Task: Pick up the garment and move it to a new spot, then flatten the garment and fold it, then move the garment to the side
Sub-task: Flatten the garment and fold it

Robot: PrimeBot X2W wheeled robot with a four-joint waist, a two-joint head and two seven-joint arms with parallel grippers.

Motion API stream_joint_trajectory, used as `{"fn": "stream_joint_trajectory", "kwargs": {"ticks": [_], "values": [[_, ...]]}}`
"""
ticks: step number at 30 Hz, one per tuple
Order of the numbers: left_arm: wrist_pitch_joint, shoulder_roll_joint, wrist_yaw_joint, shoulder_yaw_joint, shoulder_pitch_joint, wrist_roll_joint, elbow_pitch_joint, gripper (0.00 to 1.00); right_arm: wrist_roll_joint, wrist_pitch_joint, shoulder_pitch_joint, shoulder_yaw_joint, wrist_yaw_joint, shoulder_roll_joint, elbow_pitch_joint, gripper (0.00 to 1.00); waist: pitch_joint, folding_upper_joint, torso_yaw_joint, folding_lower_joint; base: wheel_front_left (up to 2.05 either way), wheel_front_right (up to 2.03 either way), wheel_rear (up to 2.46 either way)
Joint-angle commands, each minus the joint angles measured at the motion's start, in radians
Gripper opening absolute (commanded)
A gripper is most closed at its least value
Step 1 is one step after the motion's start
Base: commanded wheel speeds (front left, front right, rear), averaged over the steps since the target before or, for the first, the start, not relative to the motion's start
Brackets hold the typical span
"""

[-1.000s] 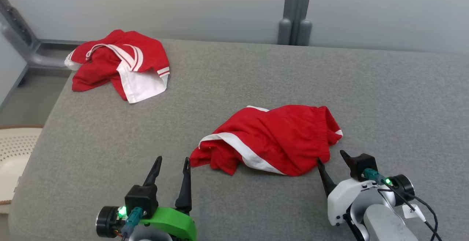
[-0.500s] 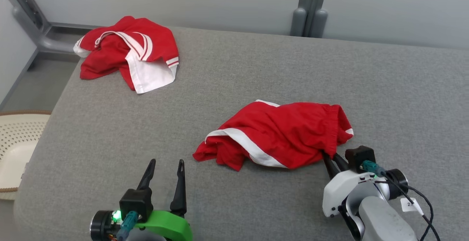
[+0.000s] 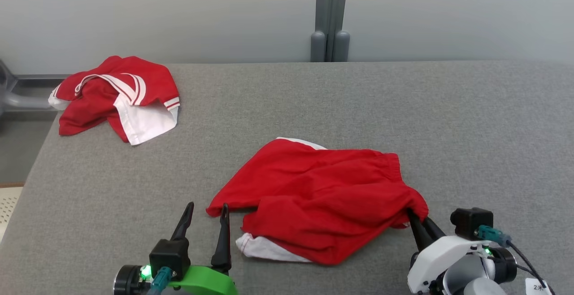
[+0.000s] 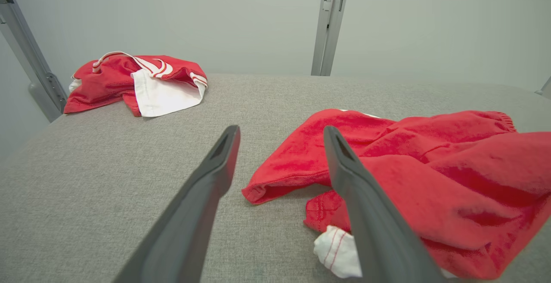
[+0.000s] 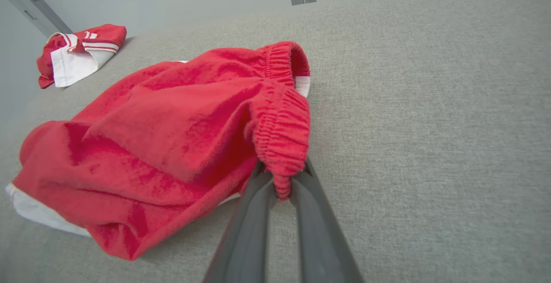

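Note:
The garment (image 3: 318,196), red shorts with white trim, lies crumpled near the front of the grey surface (image 3: 471,120). My right gripper (image 3: 413,216) is shut on the elastic waistband at the garment's right corner; the right wrist view has the gathered waistband (image 5: 282,145) pinched between its fingers. To the left, my left gripper (image 3: 206,210) stands open, its right fingertip just beside the garment's left edge. In the left wrist view the garment (image 4: 430,175) lies to the right behind the right finger (image 4: 357,188), with nothing between the fingers.
A second red and white garment (image 3: 114,95) lies bunched at the far left corner of the surface. A grey post (image 3: 328,17) rises behind the far edge. A pale perforated basket (image 3: 6,201) sits off the left edge.
My right gripper has shut on the garment's waistband and pulled it toward me; the garment is spread wider, its underside hem now showing. The head camera has shifted. The left gripper stays open.

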Motion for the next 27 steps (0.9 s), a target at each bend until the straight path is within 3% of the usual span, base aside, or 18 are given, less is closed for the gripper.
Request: {"fn": "stream_joint_trajectory", "kwargs": {"ticks": [1,5,9,22,24,26,27], "values": [[0.0,-0.002,-0.006,0.003,0.014,0.005,-0.002,1.0,0.025,0.018,0.008,-0.004,0.0,-0.002,-0.042,0.0,-0.004,0.0,-0.008,0.0,0.0,0.0,0.0],[0.0,-0.006,-0.01,0.004,0.004,0.009,0.002,1.0,0.035,0.083,-0.009,-0.029,0.0,-0.001,-0.133,0.0,0.005,0.0,0.008,0.0,0.0,0.0,0.0],[0.0,-0.009,-0.018,0.002,-0.013,0.015,0.003,1.0,0.008,0.112,-0.084,-0.06,0.0,-0.002,-0.118,0.0,0.022,0.0,0.037,0.0,0.0,0.0,0.0],[-0.001,-0.041,-0.042,0.004,-0.064,0.041,0.005,1.0,-0.129,0.095,-0.414,-0.161,0.0,-0.002,0.285,0.0,0.109,0.0,0.144,0.0,0.0,0.0,0.0],[0.0,-0.043,-0.045,0.01,-0.067,0.044,0.006,1.0,-0.158,0.077,-0.458,-0.172,0.0,-0.002,0.349,0.34,0.117,0.0,0.148,0.0,0.0,0.0,0.0],[0.0,-0.046,-0.047,0.017,-0.072,0.047,0.007,1.0,-0.172,0.056,-0.492,-0.179,0.0,-0.002,0.404,1.0,0.122,0.0,0.149,0.0,0.0,0.0,0.0],[0.0,-0.047,-0.048,0.02,-0.073,0.05,0.008,1.0,-0.181,0.043,-0.506,-0.182,0.0,-0.002,0.425,1.0,0.123,0.0,0.148,0.0,0.0,0.0,0.0]]}}
